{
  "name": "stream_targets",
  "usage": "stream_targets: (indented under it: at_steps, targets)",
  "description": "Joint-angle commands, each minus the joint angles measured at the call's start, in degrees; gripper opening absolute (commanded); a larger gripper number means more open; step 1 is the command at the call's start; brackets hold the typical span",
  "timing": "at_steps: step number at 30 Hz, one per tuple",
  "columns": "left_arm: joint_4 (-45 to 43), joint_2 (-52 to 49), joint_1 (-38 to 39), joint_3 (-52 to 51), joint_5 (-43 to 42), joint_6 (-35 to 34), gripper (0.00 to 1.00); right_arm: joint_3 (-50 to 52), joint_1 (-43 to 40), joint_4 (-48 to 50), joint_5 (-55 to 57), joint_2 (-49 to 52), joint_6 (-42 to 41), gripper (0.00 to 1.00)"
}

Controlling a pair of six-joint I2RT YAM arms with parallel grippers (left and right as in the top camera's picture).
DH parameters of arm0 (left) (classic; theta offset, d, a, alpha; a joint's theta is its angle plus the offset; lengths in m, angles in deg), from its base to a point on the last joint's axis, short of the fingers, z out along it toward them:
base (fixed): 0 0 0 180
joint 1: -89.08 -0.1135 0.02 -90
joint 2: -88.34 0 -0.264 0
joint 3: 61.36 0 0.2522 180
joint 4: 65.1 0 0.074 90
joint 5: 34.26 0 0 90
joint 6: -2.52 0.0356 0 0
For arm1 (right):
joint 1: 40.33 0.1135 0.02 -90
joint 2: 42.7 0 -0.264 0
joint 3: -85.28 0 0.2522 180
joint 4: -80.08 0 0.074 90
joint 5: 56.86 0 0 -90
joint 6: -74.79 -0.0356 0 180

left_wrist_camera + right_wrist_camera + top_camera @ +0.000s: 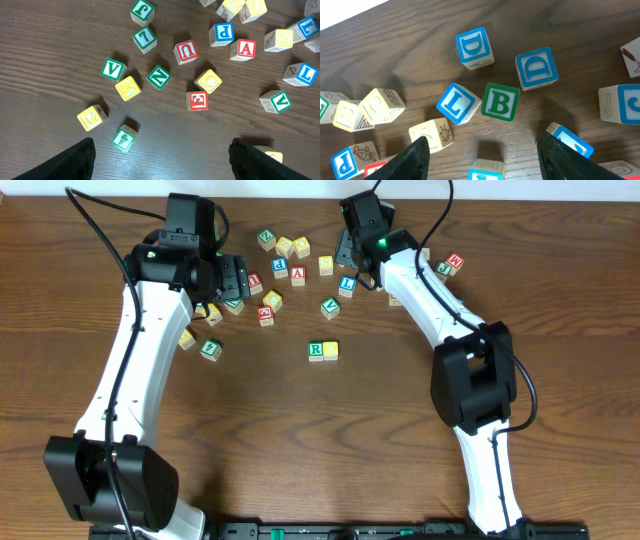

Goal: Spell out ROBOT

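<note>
The left arm and right arm wear smooth white shells between bulky black joint housings, with a black cable looping back from each wrist. Just behind the right arm's fingers a small green light glows. The fingers are matte black, tapering wedges.

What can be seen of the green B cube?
The green B cube is a small pale-wood block, top face green with a white letter. It sits flat on the table, turned slightly, its left edge seemingly touching the blue L cube. Nothing grips it.
</note>
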Motion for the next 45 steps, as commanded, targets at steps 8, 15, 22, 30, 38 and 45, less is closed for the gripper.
stream_targets:
  at_steps: [8,15,22,30,38,45]
  targets:
    - [0.24,-0.59,0.02,-0.68,0.72,-0.70,0.84,-0.79,0.17,0.66,1.16,2.99,-1.86,0.63]
    - [0.26,-0.59,0.02,-0.68,0.72,-0.70,0.84,-0.79,0.15,1.95,1.57,3.13,-1.86,0.61]
    - [0.72,-0.59,0.02,-0.68,0.72,-0.70,0.84,-0.79,0.07,4.26,1.68,5.38,-1.86,0.57]
    - [0.87,-0.59,0.02,-0.68,0.72,-0.70,0.84,-0.79,-0.66,6.14,1.79,6.73,-1.86,0.57]
    - [0.85,-0.59,0.02,-0.68,0.72,-0.68,0.84,-0.79,-2.16,6.40,1.53,6.71,-3.37,0.57]
    - [0.85,-0.59,0.02,-0.68,0.72,-0.68,0.84,-0.79,-2.89,7.02,-0.55,6.73,-3.80,0.59]
